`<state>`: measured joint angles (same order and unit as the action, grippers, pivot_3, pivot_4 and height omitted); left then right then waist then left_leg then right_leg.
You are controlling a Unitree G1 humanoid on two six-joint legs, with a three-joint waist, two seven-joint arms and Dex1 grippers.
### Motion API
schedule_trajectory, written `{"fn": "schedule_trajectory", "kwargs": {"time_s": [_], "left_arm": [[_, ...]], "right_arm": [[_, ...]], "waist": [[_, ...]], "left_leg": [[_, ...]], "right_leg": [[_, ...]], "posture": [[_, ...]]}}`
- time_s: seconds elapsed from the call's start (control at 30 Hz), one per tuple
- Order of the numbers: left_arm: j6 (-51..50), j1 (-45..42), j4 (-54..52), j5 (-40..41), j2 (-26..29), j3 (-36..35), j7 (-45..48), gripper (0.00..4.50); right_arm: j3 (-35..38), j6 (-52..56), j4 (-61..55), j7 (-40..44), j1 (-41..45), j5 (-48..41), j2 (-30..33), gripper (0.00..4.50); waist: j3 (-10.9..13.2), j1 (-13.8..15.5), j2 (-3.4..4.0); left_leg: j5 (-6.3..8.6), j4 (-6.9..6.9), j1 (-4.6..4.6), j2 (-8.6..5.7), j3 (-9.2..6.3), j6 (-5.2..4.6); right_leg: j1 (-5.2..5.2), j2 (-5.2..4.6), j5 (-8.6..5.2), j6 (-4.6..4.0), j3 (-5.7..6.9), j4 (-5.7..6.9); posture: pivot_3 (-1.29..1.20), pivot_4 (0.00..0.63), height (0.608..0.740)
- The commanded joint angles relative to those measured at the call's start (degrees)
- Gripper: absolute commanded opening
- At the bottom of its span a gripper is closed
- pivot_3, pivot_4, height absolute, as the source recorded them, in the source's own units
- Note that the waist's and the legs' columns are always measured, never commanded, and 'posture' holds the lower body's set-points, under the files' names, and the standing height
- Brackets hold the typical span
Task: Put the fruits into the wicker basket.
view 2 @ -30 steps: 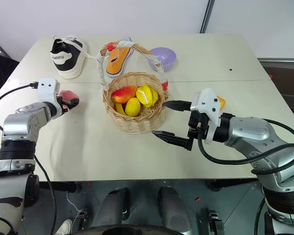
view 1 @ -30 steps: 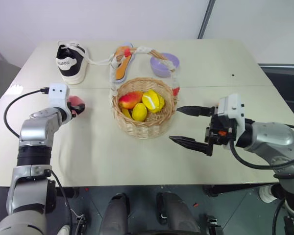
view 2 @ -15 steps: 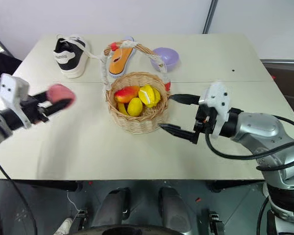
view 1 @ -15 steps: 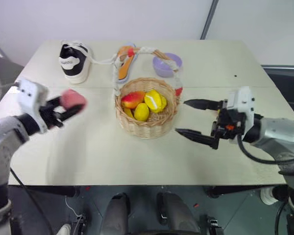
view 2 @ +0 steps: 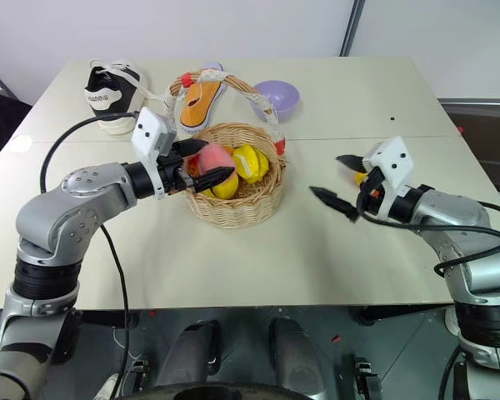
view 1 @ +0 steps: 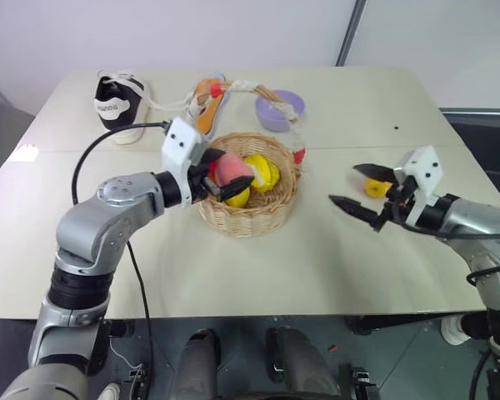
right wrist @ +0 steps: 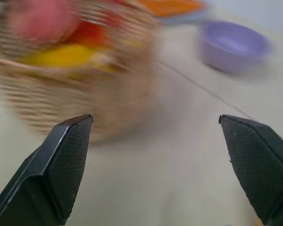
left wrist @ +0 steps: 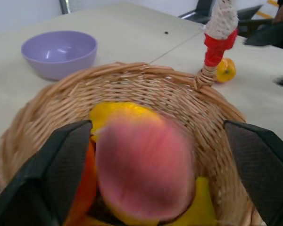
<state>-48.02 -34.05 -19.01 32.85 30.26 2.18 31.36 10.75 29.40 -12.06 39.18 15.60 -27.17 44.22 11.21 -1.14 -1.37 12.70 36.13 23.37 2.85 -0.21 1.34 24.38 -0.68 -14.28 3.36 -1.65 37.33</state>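
Hovering over the wicker basket (view 1: 250, 196), left end effector (view 1: 225, 179) gapes around peach (view 1: 227, 169) (shoe (view 1: 117, 104) lettering unreadable).

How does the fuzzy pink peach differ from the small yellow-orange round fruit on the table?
The fuzzy pink peach is over the round wicker basket, inside the open left gripper; the small yellow-orange round fruit lies on the table, outside the basket. The peach looks bigger. Both are round fruits.

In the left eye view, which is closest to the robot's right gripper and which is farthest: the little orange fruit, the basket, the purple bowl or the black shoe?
From the right gripper:
1. Orange fruit, right beside its fingers.
2. Wicker basket, mid-table, toward the left arm.
3. Purple bowl, behind the basket.
4. Black shoe, far back corner on the left.
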Motion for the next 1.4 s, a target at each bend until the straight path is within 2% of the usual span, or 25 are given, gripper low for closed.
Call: {"fn": "schedule_trajectory", "kwargs": {"time_s": [0.03, 0.23, 0.57, 0.63, 0.73, 0.77, 0.8, 0.9, 0.97, 1.1, 1.17, 1.23, 1.3, 1.4], "left_arm": [[5.34, 1.04, -2.34, 0.62, 0.9, -0.86, 5.65, 4.45], [7.53, 4.05, -3.62, 0.1, 3.68, 0.11, 11.41, 4.45], [6.03, 6.83, -7.42, 1.09, 3.27, -0.42, 9.82, 4.45], [5.76, 7.14, -7.96, 1.38, 3.17, -0.6, 9.46, 4.5], [5.57, 7.57, -8.31, 1.68, 3.32, -1.17, 9.2, 4.5], [5.63, 7.66, -8.21, 1.65, 3.46, -1.38, 9.17, 4.5], [5.75, 7.77, -8.09, 1.64, 3.64, -1.58, 9.14, 4.5], [6.43, 8.12, -7.3, 1.58, 4.43, -2.9, 9.23, 4.5], [7.14, 8.98, -6.36, 2.02, 5.48, -5.51, 9.78, 4.5], [8.81, 12.81, -3.25, 4.23, 8.77, -13.96, 12.44, 4.5], [10.29, 15.31, -2.26, 5.57, 9.8, -17.59, 14.56, 4.5], [12.24, 18.25, -1.61, 6.33, 10.54, -20.62, 16.97, 4.5], [13.69, 20.65, -1.47, 6.6, 10.8, -22.32, 18.19, 4.5], [14.23, 22.34, -2.29, 8.01, 10.42, -23.55, 18.58, 4.5]], "right_arm": [[2.01, -2.09, 6.64, -8.15, 2.71, 5.95, -2.05, 4.5], [2.13, -3.48, 20.6, -13.8, 7.83, 9.52, -6.34, 4.5], [0.63, -7.19, 32.61, -14.48, 13.53, 13.1, -8.71, 4.5], [0.84, -7.33, 33.2, -14.3, 13.88, 13.31, -8.89, 3.94], [1.2, -6.52, 32.35, -13.82, 13.75, 12.87, -9.18, 2.63], [1.02, -6.72, 31.69, -13.57, 13.54, 12.98, -9.12, 2.39], [0.86, -6.82, 30.87, -13.34, 13.25, 13.06, -9.04, 2.33], [-0.16, -7.47, 26.83, -11.97, 11.93, 14.03, -7.84, 2.33], [-1.07, -7.81, 20.25, -8.58, 9.54, 14.03, -5.96, 2.33], [-1.63, -5.09, -3.43, 5.66, 1.87, 4.04, -0.47, 2.33], [-1.23, 1.37, -13.37, 8.37, 0.8, -5.04, 0.68, 2.33], [-3.81, 6.54, -19.28, 6.0, 3.79, -10.18, -1.57, 2.33], [-11.42, 9.04, -20.72, 0.16, 9.47, -6.76, -7.28, 2.33], [-17.79, 11.37, -18.42, -6.88, 15.05, -2.03, -14.69, 2.33]], "waist": [[-0.01, 0.02, 0.04], [-0.01, -0.01, 0.08], [0.0, 0.12, 0.11], [0.0, 0.07, 0.11], [0.0, 0.05, 0.12], [0.0, 0.07, 0.12], [0.0, 0.07, 0.12], [0.0, 0.01, 0.12], [0.01, 0.07, 0.13], [0.04, -0.03, 0.21], [0.04, -0.31, 0.21], [0.04, -0.44, 0.2], [0.01, -0.77, 0.14], [0.0, -1.05, 0.11]], "left_leg": [[0.0, 0.0, 0.0, 0.01, -0.02, 0.0], [0.0, 0.05, 0.01, 0.0, 0.03, 0.0], [0.0, 0.03, 0.02, -0.02, 0.05, 0.0], [0.0, 0.03, 0.01, -0.02, 0.05, 0.0], [0.0, 0.03, 0.01, -0.02, 0.06, 0.0], [0.0, 0.03, 0.01, -0.02, 0.05, 0.0], [0.0, 0.03, 0.01, -0.02, 0.05, 0.0], [0.0, 0.03, 0.01, -0.02, 0.06, 0.0], [0.0, 0.01, 0.0, -0.01, 0.05, 0.0], [0.0, -0.06, 0.01, 0.0, 0.04, -0.01], [0.01, -0.06, -0.03, 0.08, 0.03, -0.02], [0.01, -0.06, -0.04, 0.1, 0.03, -0.02], [0.01, 0.0, -0.06, 0.1, 0.03, -0.01], [-0.02, 0.08, -0.03, 0.09, 0.02, 0.05]], "right_leg": [[0.01, 0.02, 0.0, -0.01, 0.0, 0.02], [0.01, 0.0, 0.01, -0.03, -0.05, 0.02], [0.01, -0.01, 0.01, -0.02, -0.11, 0.01], [0.01, -0.01, 0.01, -0.02, -0.11, 0.02], [0.01, -0.01, 0.02, -0.02, -0.12, 0.02], [0.01, -0.01, 0.02, -0.02, -0.12, 0.02], [0.01, -0.01, 0.02, -0.02, -0.12, 0.02], [0.01, -0.01, 0.02, -0.02, -0.12, 0.02], [0.01, 0.0, 0.02, -0.01, -0.11, 0.02], [0.08, 0.01, -0.01, 0.02, -0.1, 0.02], [0.08, 0.08, -0.02, 0.03, -0.09, 0.03], [0.07, 0.08, -0.01, 0.02, -0.08, 0.05], [0.05, 0.06, -0.14, -0.19, -0.06, 0.06], [0.05, 0.02, -0.08, -0.31, -0.07, 0.04]], "posture": [[0.0, 0.15, 0.74], [0.0, 0.15, 0.74], [0.0, 0.15, 0.74], [0.0, 0.15, 0.74], [0.0, 0.15, 0.74], [0.0, 0.15, 0.74], [0.0, 0.15, 0.74], [0.0, 0.15, 0.74], [0.0, 0.15, 0.74], [0.0, 0.15, 0.74], [0.0, 0.15, 0.74], [0.0, 0.15, 0.74], [0.0, 0.15, 0.74], [0.0, 0.15, 0.74]]}}
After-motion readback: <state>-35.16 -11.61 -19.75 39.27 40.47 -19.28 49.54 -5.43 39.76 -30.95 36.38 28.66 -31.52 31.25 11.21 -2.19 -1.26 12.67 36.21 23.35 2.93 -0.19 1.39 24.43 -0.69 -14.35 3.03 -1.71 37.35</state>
